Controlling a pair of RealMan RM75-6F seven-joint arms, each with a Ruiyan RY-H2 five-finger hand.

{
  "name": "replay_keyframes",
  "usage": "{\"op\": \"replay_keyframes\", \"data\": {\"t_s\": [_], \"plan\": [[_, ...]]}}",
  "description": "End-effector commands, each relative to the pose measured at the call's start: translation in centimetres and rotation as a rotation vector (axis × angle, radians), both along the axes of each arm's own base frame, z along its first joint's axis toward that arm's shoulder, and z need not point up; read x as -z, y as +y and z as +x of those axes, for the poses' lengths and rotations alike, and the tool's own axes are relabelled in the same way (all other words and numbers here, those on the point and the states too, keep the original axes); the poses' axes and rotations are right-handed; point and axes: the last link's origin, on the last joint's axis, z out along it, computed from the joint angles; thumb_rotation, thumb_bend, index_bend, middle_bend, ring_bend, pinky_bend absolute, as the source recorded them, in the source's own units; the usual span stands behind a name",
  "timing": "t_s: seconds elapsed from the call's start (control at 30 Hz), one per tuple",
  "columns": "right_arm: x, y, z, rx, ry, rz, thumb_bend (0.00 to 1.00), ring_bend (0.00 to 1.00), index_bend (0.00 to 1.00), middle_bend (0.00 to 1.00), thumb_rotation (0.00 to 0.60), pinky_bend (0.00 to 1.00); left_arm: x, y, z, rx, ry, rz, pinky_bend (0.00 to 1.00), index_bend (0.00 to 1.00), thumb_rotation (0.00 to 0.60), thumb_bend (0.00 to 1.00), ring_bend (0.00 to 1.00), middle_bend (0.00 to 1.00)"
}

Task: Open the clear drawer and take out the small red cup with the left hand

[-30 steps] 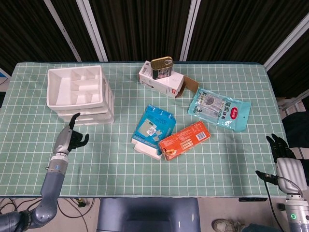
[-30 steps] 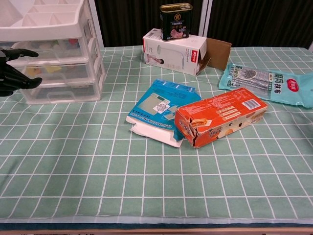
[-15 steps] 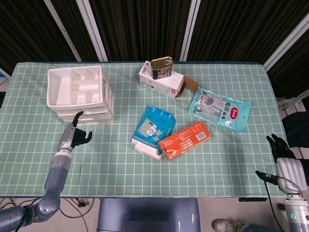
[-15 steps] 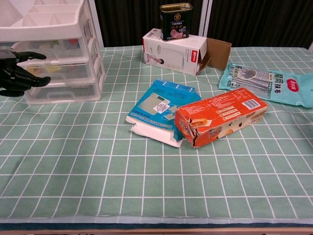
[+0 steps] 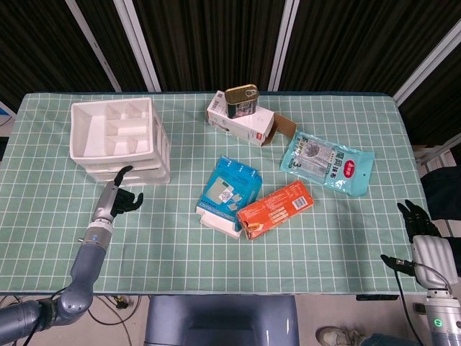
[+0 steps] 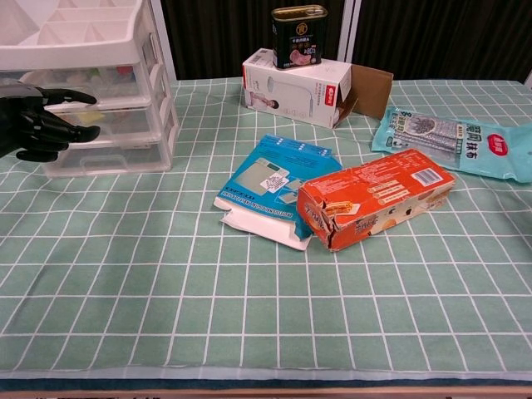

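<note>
The clear drawer unit [image 5: 121, 140] [image 6: 100, 91] stands at the table's back left, with a white divided tray on top and its drawers pushed in. Blurred red shows through the top drawer front [image 6: 125, 76] and yellow through the middle one; the small red cup cannot be made out clearly. My left hand [image 5: 119, 194] [image 6: 41, 123] is black, holds nothing, and hovers just in front of the drawers with its fingers spread toward them. My right hand [image 5: 418, 220] hangs off the table's right edge, fingers loosely apart and holding nothing.
A blue flat box [image 5: 229, 193] and an orange carton [image 5: 275, 207] lie mid-table. Further back a can [image 5: 240, 99] stands on a white box [image 5: 241, 122]. A teal pack of cleaning cloths lies at the right.
My left hand has moved right and forward, closer to the drawer fronts. The right hand has not moved.
</note>
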Motion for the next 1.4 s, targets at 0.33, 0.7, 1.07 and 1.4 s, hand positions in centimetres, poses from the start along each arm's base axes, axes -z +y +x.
{"op": "replay_keyframes", "data": {"t_s": [0.33, 0.7, 1.07, 1.4], "plan": [[0.0, 0.0, 0.0, 0.004, -0.011, 0.005, 0.08, 0.0, 0.0, 0.0, 0.6, 0.22, 0.3, 0.1, 0.2, 0.012, -0.004, -0.008, 1.0, 0.15, 0.6, 0.43, 0.96, 0.99], [0.0, 0.0, 0.0, 0.007, -0.017, 0.005, 0.09, 0.0, 0.0, 0.0, 0.6, 0.22, 0.3, -0.3, 0.6, 0.03, -0.019, -0.02, 1.0, 0.18, 0.6, 0.43, 0.96, 0.99], [0.0, 0.0, 0.0, 0.006, -0.015, 0.004, 0.09, 0.0, 0.0, 0.0, 0.6, 0.22, 0.1, -1.2, 0.3, 0.035, -0.026, -0.024, 1.0, 0.19, 0.6, 0.43, 0.96, 0.99], [0.0, 0.0, 0.0, 0.007, -0.014, 0.001, 0.09, 0.0, 0.0, 0.0, 0.6, 0.22, 0.2, -2.1, -0.3, 0.035, -0.027, -0.037, 1.0, 0.19, 0.6, 0.43, 0.96, 0.99]]}}
